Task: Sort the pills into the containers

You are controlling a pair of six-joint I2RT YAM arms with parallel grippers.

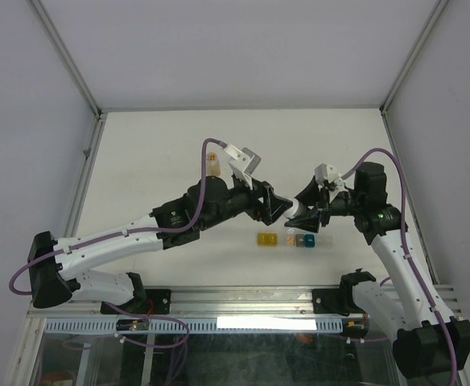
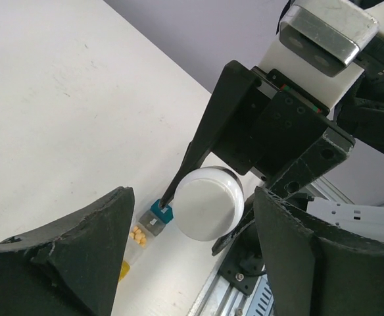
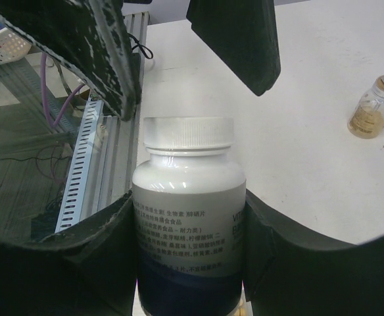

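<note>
My right gripper [image 1: 301,215] [image 3: 189,201] is shut on a white pill bottle [image 3: 189,217] with a blue-banded label, holding it by the body, cap [image 3: 188,133] outward. Facing it, my left gripper [image 1: 277,207] [image 2: 192,197] is open. Its fingers [image 2: 73,257] stand on either side of the white cap [image 2: 208,203], apart from it. The containers [image 1: 287,240] lie as a short strip on the table just below both grippers: yellow, clear, grey, teal, clear. In the left wrist view, small yellow pills [image 2: 138,235] lie in the clear box beside the grey one.
A small round amber bottle [image 1: 213,165] [image 3: 375,106] stands on the table behind the left arm. The metal rail [image 1: 243,301] with the arm bases runs along the near edge, close below the containers. Walls enclose the white table [image 1: 179,137].
</note>
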